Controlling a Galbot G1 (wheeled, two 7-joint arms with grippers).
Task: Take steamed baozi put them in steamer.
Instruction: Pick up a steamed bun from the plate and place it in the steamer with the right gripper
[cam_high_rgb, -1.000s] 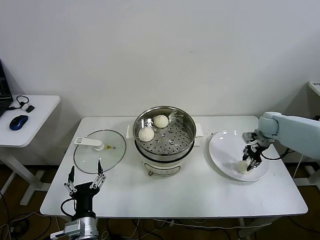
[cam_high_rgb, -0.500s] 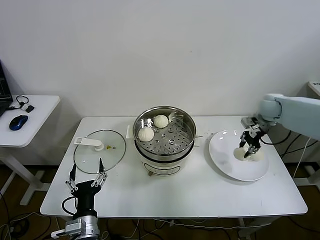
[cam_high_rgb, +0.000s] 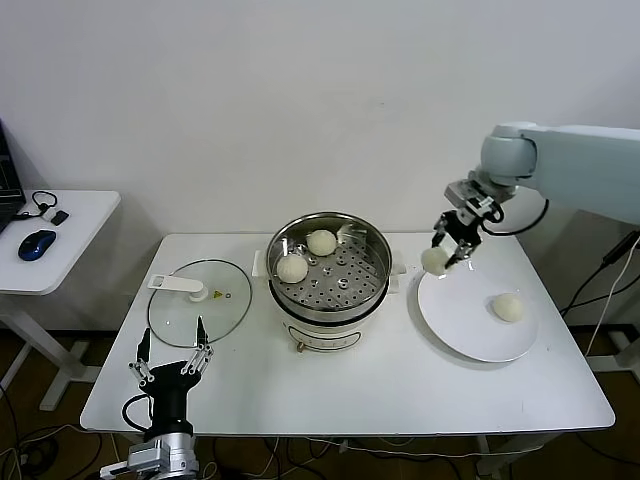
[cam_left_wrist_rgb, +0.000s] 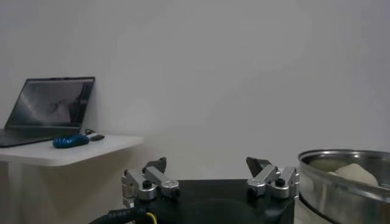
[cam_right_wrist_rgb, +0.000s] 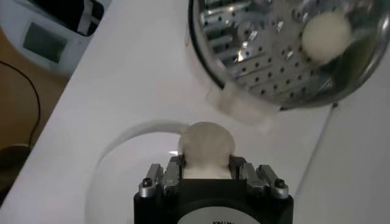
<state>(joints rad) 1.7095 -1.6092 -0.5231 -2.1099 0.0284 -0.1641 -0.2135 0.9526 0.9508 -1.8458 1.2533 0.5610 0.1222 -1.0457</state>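
From my head camera, my right gripper (cam_high_rgb: 441, 250) hangs in the air between the steamer (cam_high_rgb: 329, 272) and the white plate (cam_high_rgb: 470, 325), above the plate's near-steamer edge, fingers pinched on a baozi (cam_high_rgb: 434, 260). The bun is round, so it has no long axis to speak of. A second bun (cam_high_rgb: 507, 307) lies on the plate; two more (cam_high_rgb: 322, 242) (cam_high_rgb: 292, 268) sit dome-up on the steamer's perforated tray. The glass lid (cam_high_rgb: 199, 301) lies flat on the table (cam_high_rgb: 400, 390). My left gripper (cam_high_rgb: 172, 360) waits in the air by the table's front edge, fingers spread, holding nothing. From my right wrist, the held bun (cam_right_wrist_rgb: 206, 145) sits between my fingers.
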